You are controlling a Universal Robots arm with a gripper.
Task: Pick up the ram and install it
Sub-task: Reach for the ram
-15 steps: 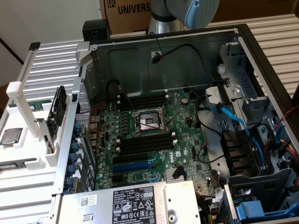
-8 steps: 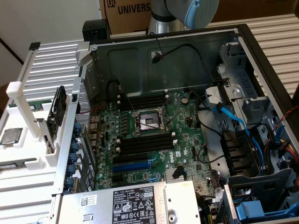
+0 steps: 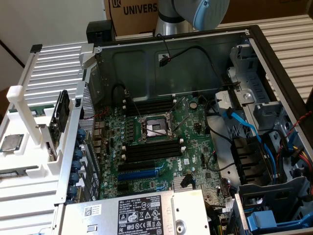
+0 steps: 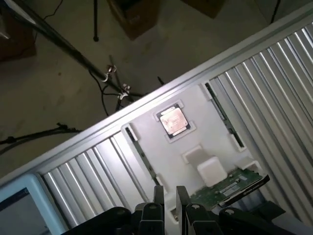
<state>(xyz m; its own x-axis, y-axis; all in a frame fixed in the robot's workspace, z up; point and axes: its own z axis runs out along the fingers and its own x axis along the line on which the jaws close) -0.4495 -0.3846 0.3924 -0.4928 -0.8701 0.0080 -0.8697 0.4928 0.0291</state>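
Note:
The white fixture (image 3: 29,196) (image 4: 146,127) at the exterior view's left has two long grooves. A ram stick lies edge-up in one groove, a thin dark-green strip (image 3: 24,109) (image 4: 223,115). A second dark stick (image 3: 17,172) (image 4: 142,157) lies in the other groove. My gripper (image 4: 170,198) shows only in the wrist view. It hangs well above the fixture, near the white post (image 4: 211,169). Its two fingers (image 4: 159,197) stand close together with a narrow bare gap, holding nothing. Only the arm (image 3: 195,12) shows in the exterior view. Black memory slots (image 3: 149,149) flank the processor socket (image 3: 155,128).
A bare processor chip (image 3: 11,143) (image 4: 173,121) sits on the fixture between the two grooves. A green card (image 3: 61,115) (image 4: 234,183) stands upright at the fixture's edge. The open computer case (image 3: 171,54) holds the motherboard, a blue expansion slot (image 3: 139,174), cables (image 3: 244,127) and a power supply (image 3: 137,213).

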